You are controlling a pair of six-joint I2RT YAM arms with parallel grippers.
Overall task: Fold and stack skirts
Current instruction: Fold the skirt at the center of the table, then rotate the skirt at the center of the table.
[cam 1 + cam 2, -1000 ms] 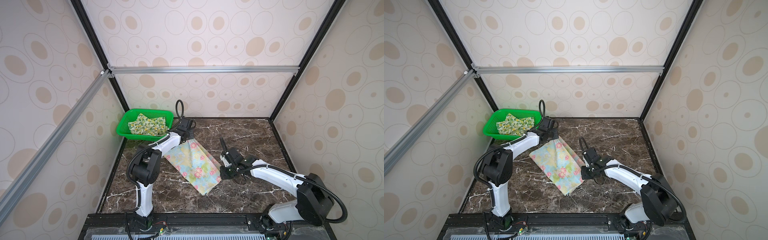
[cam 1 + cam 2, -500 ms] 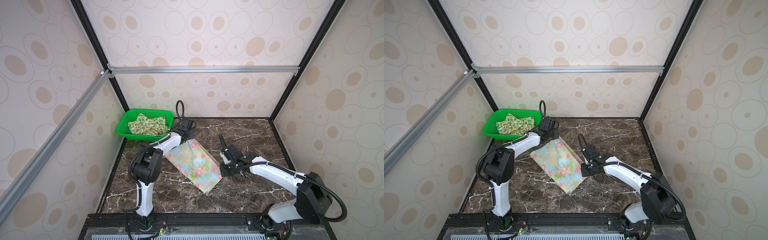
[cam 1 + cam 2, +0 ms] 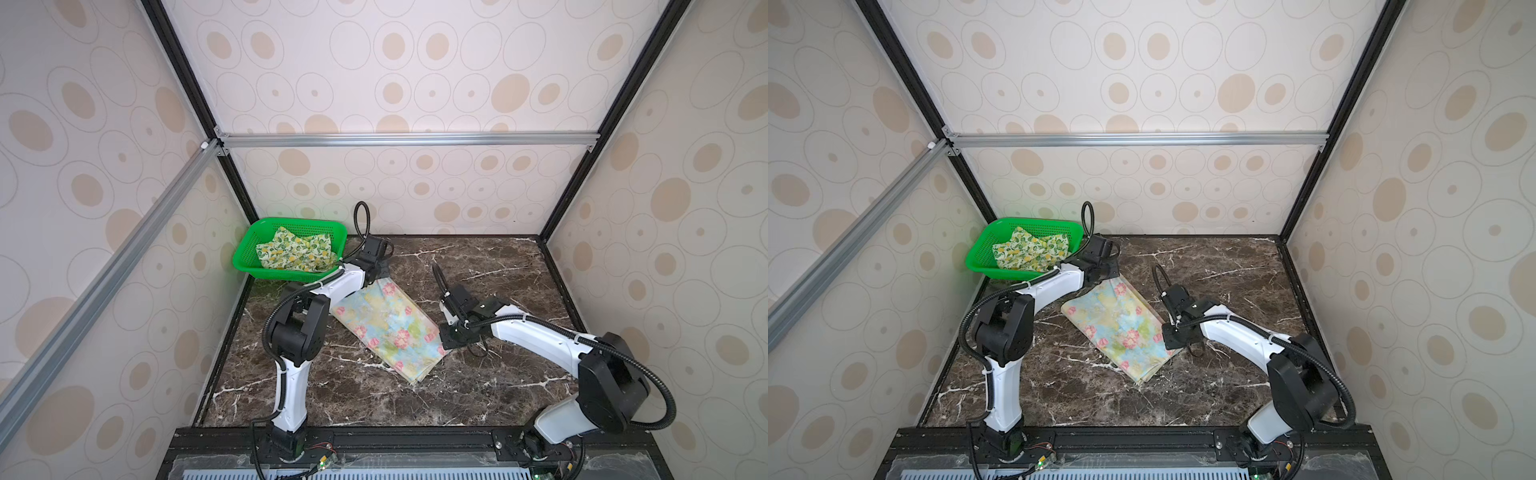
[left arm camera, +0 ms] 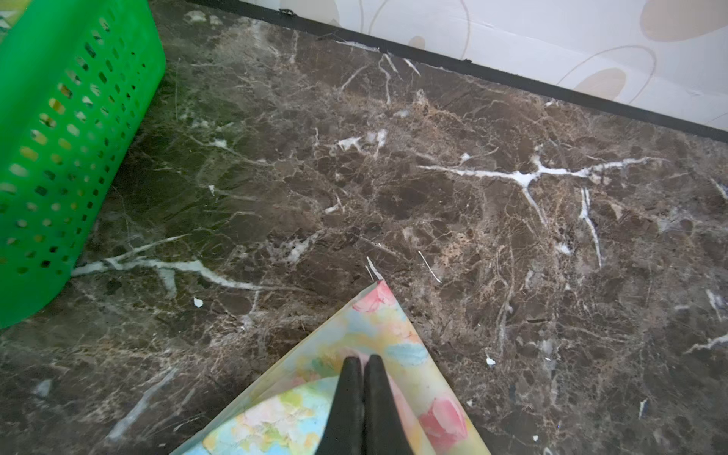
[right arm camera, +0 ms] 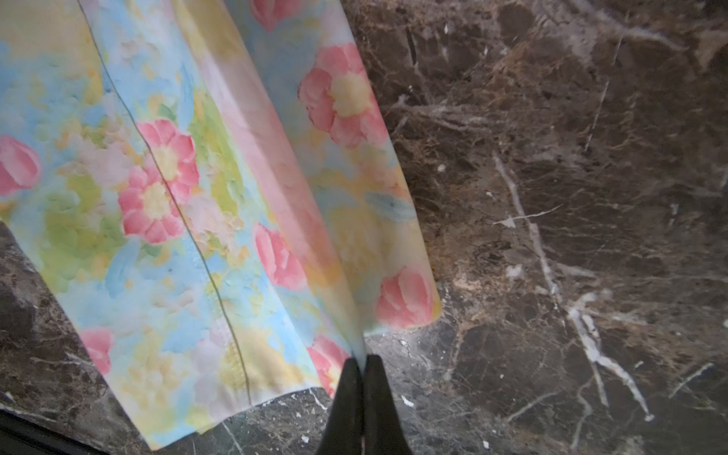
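Now the left gripper [image 4: 363, 360] and right gripper [image 5: 363, 359] are both clamped shut on cloth at opposite ends of the floral skirt [image 3: 386, 328].

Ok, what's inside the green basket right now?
The lemon-print skirt lies crumpled in the green basket, covering most of its floor. Whether anything lies beneath that cloth cannot be seen.

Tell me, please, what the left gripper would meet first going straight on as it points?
Past the floral skirt corner that the fingers of the left gripper pinch, probably bare marble table, though depth is unclear; the green basket lies aside.
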